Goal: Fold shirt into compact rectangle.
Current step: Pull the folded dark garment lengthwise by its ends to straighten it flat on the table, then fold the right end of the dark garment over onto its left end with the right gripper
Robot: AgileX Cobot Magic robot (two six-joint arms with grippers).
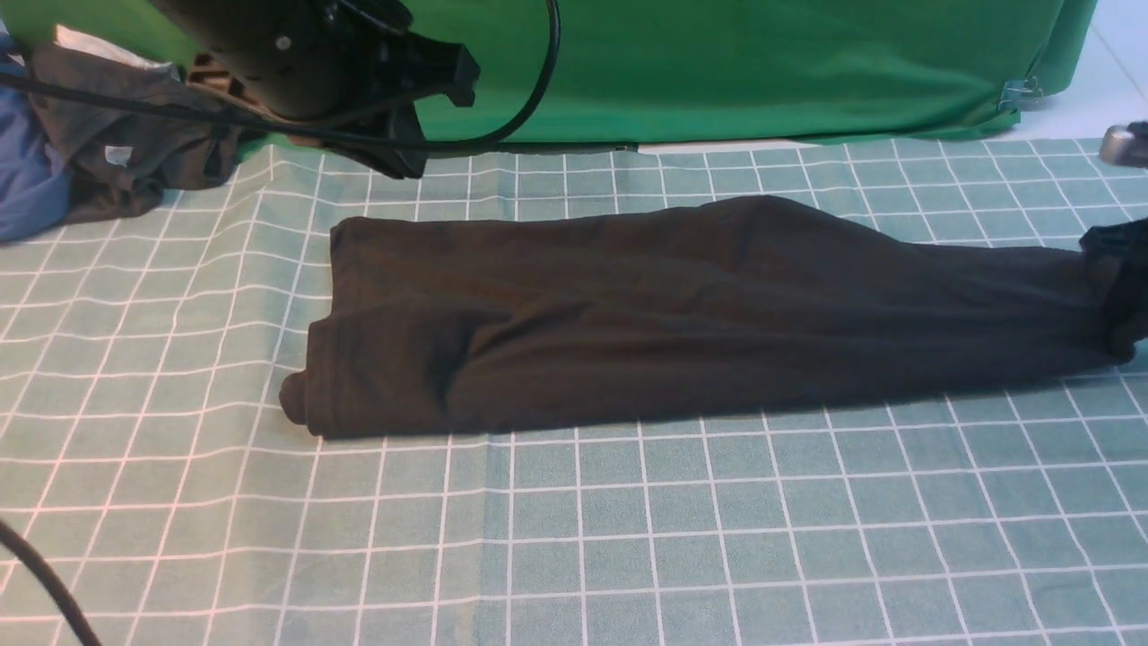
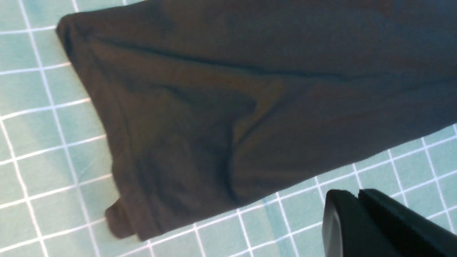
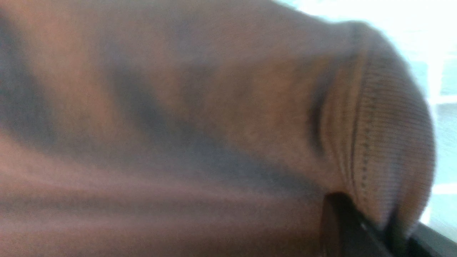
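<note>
The black shirt (image 1: 682, 314) lies as a long folded band across the green checked tablecloth (image 1: 628, 538), its thick rolled end at the left. My left gripper (image 1: 408, 161) hangs above the back left of the cloth, behind that end and clear of the fabric. In the left wrist view the left gripper (image 2: 358, 194) is shut with nothing in it, over bare cloth beside the shirt (image 2: 250, 107). My right gripper (image 1: 1117, 269) is at the shirt's far right end. In the right wrist view the right gripper (image 3: 385, 228) is shut on a ribbed edge of the shirt (image 3: 385, 117).
A dark charcoal garment with a grey tag (image 1: 134, 152) and a blue garment (image 1: 27, 179) are piled at the back left. A green backdrop (image 1: 762, 63) hangs behind the table. A black cable (image 1: 45, 583) crosses the near left corner. A metal part (image 1: 1126, 144) shows at the right edge.
</note>
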